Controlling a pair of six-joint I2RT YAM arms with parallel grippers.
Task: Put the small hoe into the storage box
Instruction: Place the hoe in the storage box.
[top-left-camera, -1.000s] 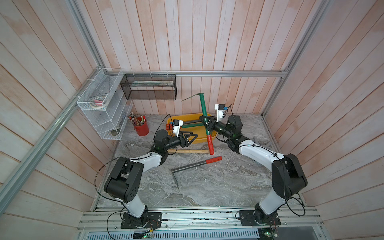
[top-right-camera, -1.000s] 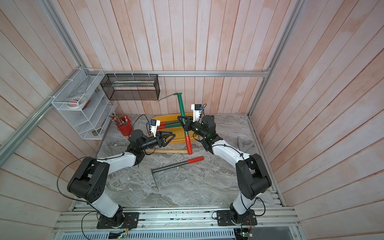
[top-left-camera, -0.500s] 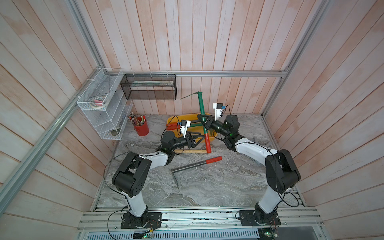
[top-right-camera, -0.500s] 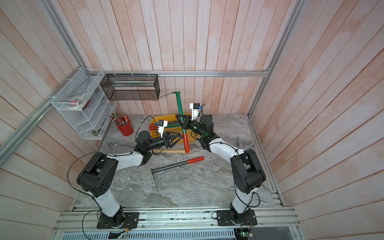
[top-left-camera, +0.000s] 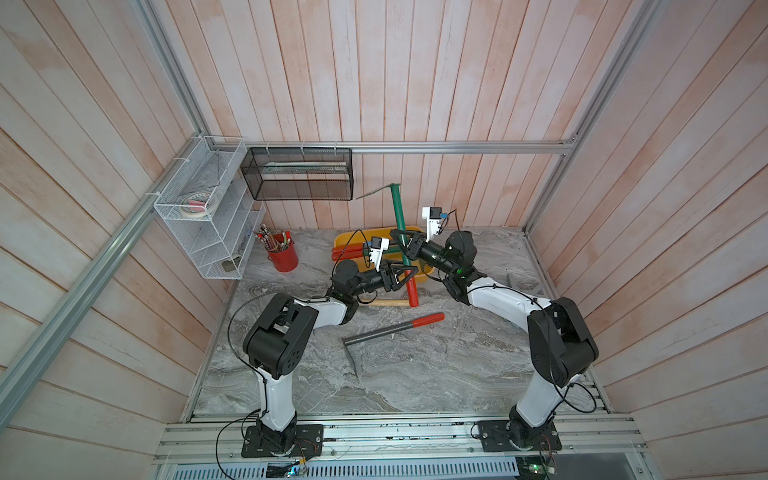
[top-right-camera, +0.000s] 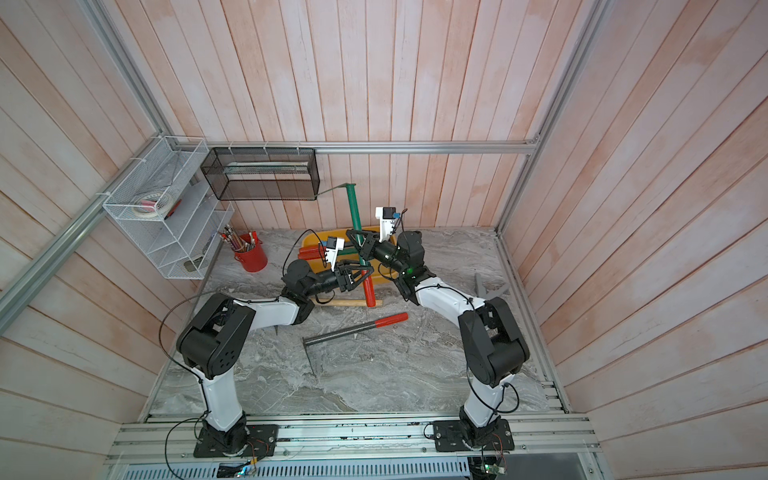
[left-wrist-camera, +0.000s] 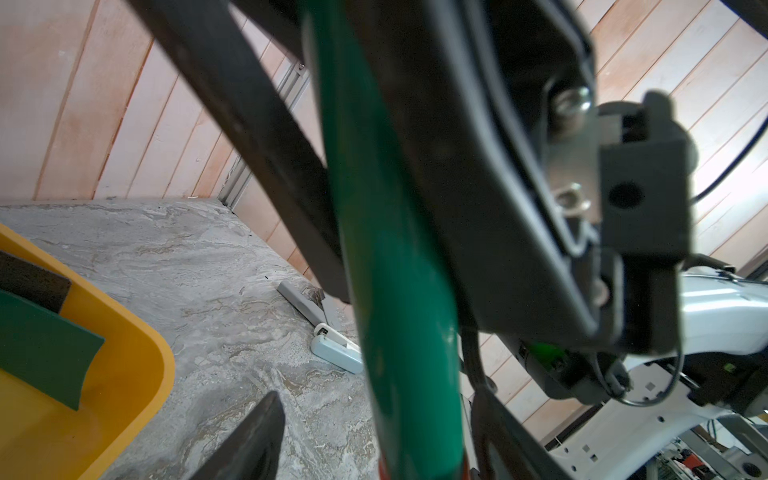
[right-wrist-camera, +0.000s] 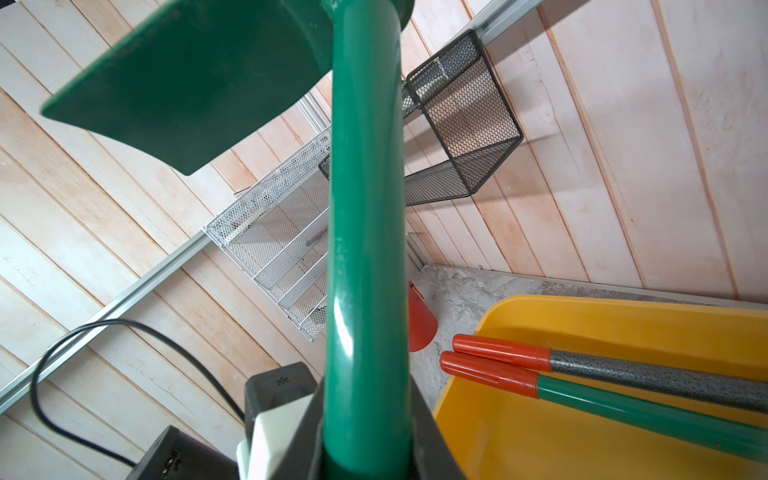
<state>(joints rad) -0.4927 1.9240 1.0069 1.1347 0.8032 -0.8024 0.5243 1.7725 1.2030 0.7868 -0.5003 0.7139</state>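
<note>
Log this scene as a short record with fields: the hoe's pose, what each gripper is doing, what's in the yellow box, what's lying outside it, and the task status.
hoe: small hoe, green shaft, near upright, blade at the top, red grip end down
right gripper: shut on the shaft's middle
left gripper: open, jaws flanking the lower shaft
storage box: holds a grey-shafted tool and a green-shafted tool, both red-gripped
outside box: grey tool with red grip, wooden handle
status: hoe not yet in the box
</note>
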